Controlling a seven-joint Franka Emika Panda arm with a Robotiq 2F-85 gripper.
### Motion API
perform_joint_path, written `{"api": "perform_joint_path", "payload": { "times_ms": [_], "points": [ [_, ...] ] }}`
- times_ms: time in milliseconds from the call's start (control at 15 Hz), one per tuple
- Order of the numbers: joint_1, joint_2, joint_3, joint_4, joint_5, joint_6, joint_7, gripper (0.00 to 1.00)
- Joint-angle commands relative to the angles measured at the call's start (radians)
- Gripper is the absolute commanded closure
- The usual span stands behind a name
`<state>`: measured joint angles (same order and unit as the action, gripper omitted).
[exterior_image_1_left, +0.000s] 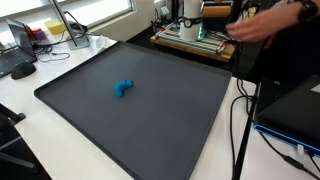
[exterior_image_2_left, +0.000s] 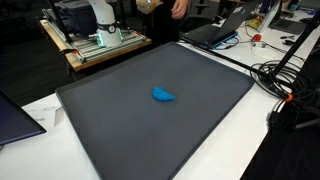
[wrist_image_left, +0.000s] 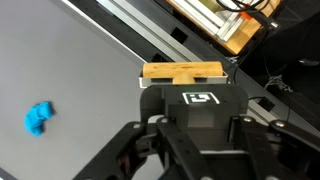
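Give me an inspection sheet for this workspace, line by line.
Surface: dark mat lying flat on a white table.
Job's things: one small blue object near the mat's middle, nothing touching it.
Clutter: wooden block just beyond the gripper body in the wrist view; held by the gripper.
Grippers: gripper apart from the blue object; closed on the wooden block.
Cables: black cables bunched beside the mat's edge.
Surroundings: laptop, wooden platform, a person's arm.
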<state>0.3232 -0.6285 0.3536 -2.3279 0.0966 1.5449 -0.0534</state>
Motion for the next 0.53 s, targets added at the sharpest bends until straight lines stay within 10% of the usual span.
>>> {"api": "perform_joint_path", "payload": {
  "times_ms": [0,467],
  "points": [
    [0.016,-0.012,-0.011,0.000,-0.038,0.007,-0.012,0.78],
    [-0.023,0.057,-0.135,0.302,-0.148,-0.011,-0.190,0.78]
  ]
}}
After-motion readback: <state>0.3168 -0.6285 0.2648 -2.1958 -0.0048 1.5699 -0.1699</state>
